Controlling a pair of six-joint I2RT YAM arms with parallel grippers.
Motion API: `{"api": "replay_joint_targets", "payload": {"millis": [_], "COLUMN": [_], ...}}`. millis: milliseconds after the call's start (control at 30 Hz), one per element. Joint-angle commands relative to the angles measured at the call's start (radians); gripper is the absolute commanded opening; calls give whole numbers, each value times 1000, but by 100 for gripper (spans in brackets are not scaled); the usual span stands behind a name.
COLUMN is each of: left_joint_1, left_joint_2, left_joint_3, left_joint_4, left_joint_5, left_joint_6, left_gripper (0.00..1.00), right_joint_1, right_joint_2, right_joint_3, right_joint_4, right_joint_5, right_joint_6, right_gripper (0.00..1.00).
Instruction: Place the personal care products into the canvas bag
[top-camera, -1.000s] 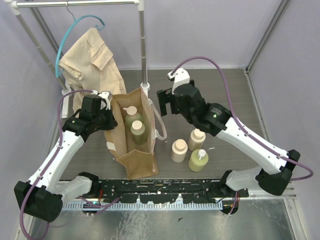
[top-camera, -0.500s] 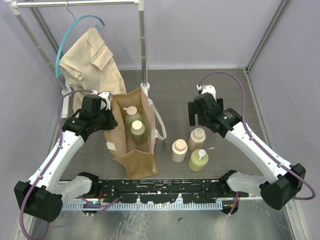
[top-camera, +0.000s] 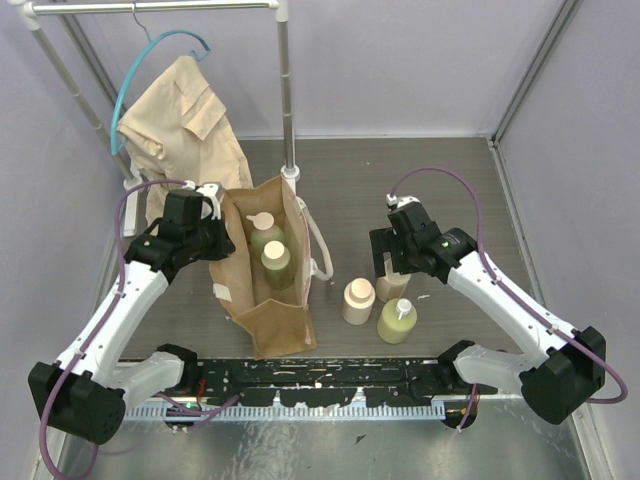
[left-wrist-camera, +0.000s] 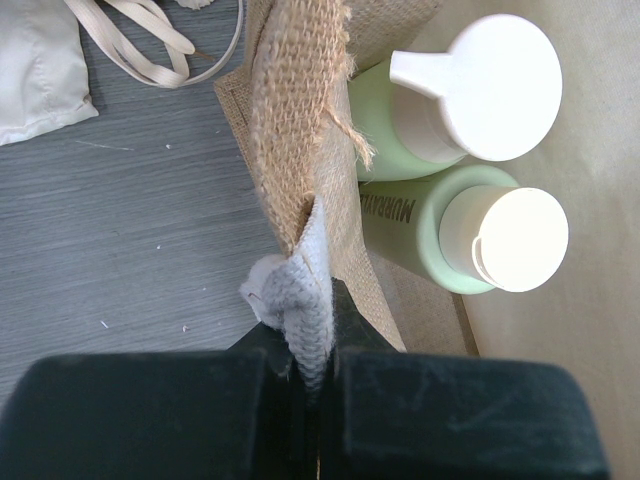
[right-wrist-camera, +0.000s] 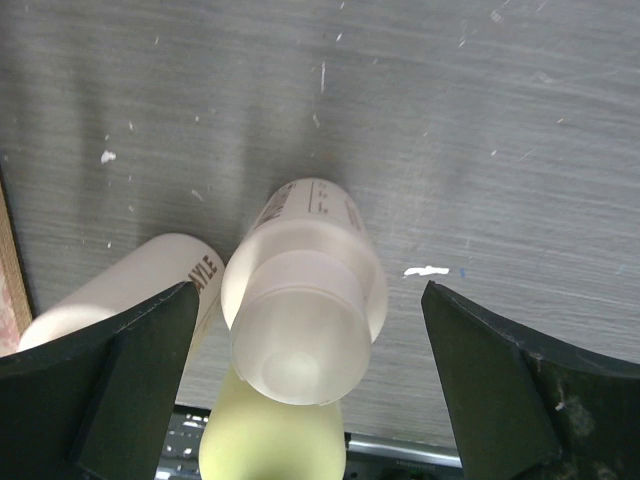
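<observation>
Here the right tool (right-wrist-camera: 308, 300) hangs spread wide over the peach bottle (top-camera: 392, 287) right of centre in the overhead view. We should lower squarely around its body below the cap and close without nudging the second peach bottle (top-camera: 358, 300) or the green bottle (top-camera: 397, 320) just beside it on the surface (top-camera: 450, 190). The left tool (left-wrist-camera: 318, 372) is pinching the canvas bag (top-camera: 272, 322), left of centre, by a white tag (left-wrist-camera: 292, 300) at its rim; two green bottles (top-camera: 270, 255) stand inside, and we want that mouth open.
</observation>
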Motion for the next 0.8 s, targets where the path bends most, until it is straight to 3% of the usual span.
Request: {"api": "replay_joint_targets", "payload": {"millis": [0, 600, 767], "left_joint_1": [3, 3, 3], "left_joint_2": [-3, 6, 4], "left_joint_3": [-23, -26, -26], "left_joint_4": [0, 5, 6], "left_joint_5": [2, 0, 0], "left_joint_6": [4, 8, 10], "left_gripper": [0, 0, 0], "right_joint_1": [-4, -4, -4], "right_joint_2": [9, 169, 185], "right_joint_3": [-24, -35, -34], "right_joint_4": [41, 40, 38], "right_joint_5": [-92, -59, -55], "right_joint_6": [23, 50, 52], "right_gripper": [100, 100, 90]}}
